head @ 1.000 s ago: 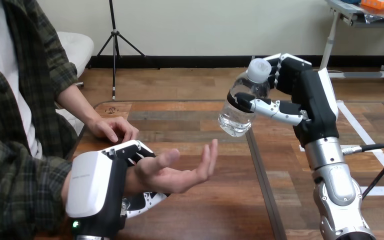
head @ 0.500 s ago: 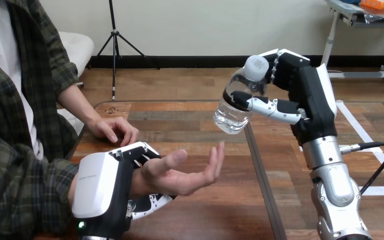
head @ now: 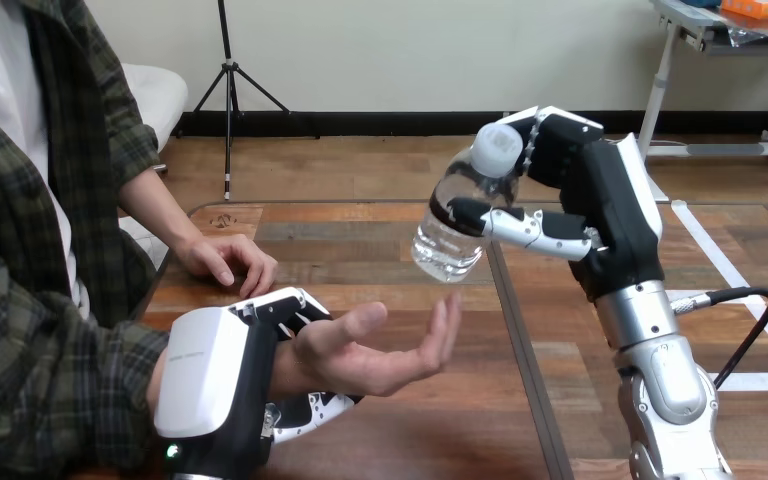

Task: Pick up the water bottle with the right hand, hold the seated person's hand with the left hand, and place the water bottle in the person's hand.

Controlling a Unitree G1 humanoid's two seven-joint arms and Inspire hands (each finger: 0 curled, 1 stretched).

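My R robot hand (head: pixel 605 205) is up over the table (head: pixel 410 435), fingers & thumb wrapped round the water bottle (head: pixel 453 222), tipped w/ its cap up. The bottle is just above the fingertips of the person's hand (head: pixel 380 352), palm up. My L robot hand (head: pixel 215 385) grips the person's wrist (head: pixel 282 365).

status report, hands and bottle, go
Left hand shut on the person's wrist, palm up. Right hand shut on water bottle, tilted, airborne above the person's hand. Nothing between them.
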